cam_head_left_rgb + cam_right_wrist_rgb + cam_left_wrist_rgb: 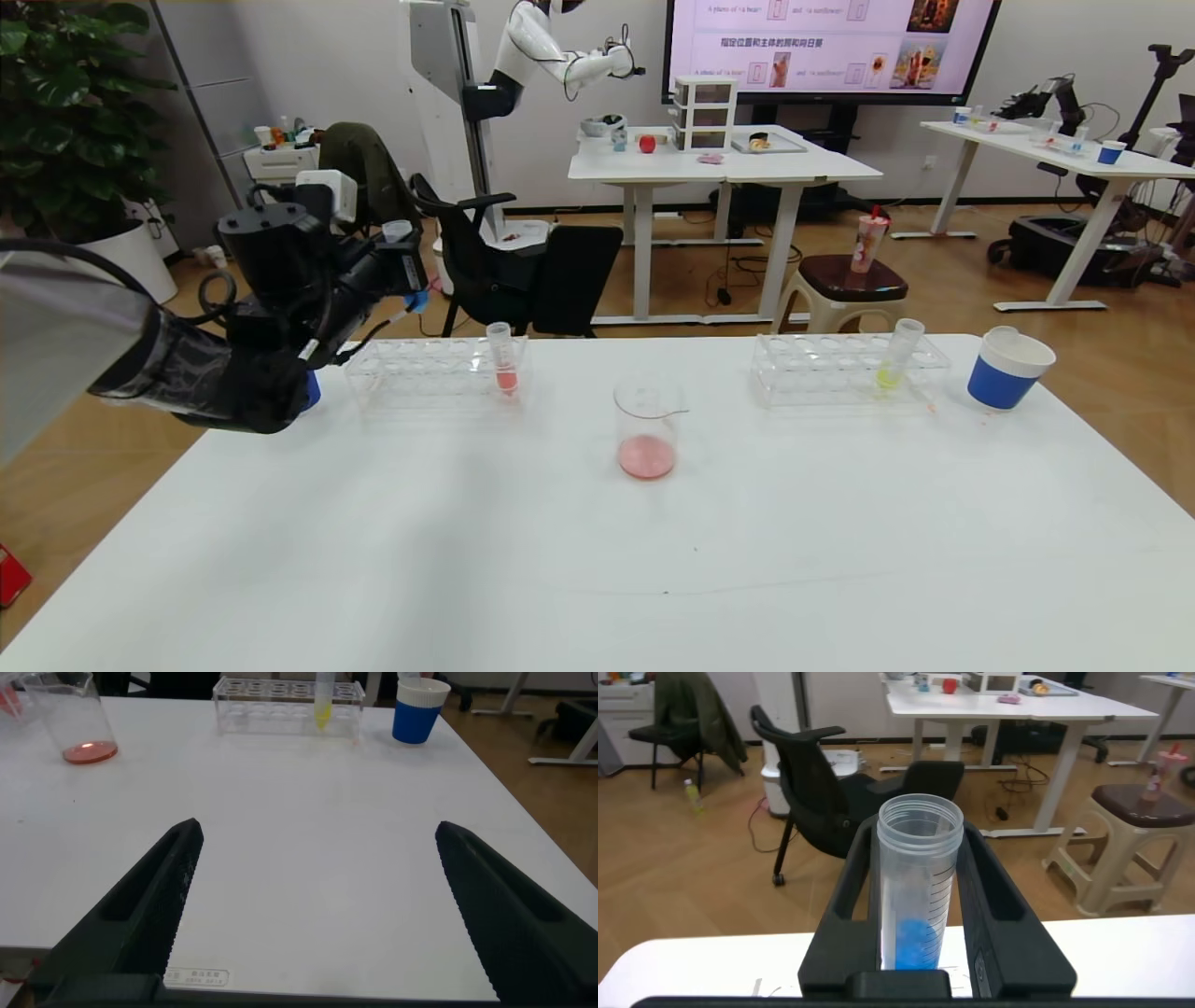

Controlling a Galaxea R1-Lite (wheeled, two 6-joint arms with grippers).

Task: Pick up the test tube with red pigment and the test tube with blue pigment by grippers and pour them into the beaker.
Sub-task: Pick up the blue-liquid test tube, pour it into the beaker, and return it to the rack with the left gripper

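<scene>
The clear glass beaker (646, 427) at the white table's (597, 560) middle already holds pinkish-red liquid, so the red pour looks done. The small clear plastic tube with blue liquid (918, 896) stands upright, clamped between the left gripper's (920, 910) black fingers, raised over the table's left part; its pour remains. The right gripper (318, 905) hangs spread wide and empty above bare tabletop.

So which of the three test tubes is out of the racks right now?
The test tube with blue pigment, held upright in the left gripper. The red-liquid tube and yellow-liquid tube stand in their racks.
</scene>
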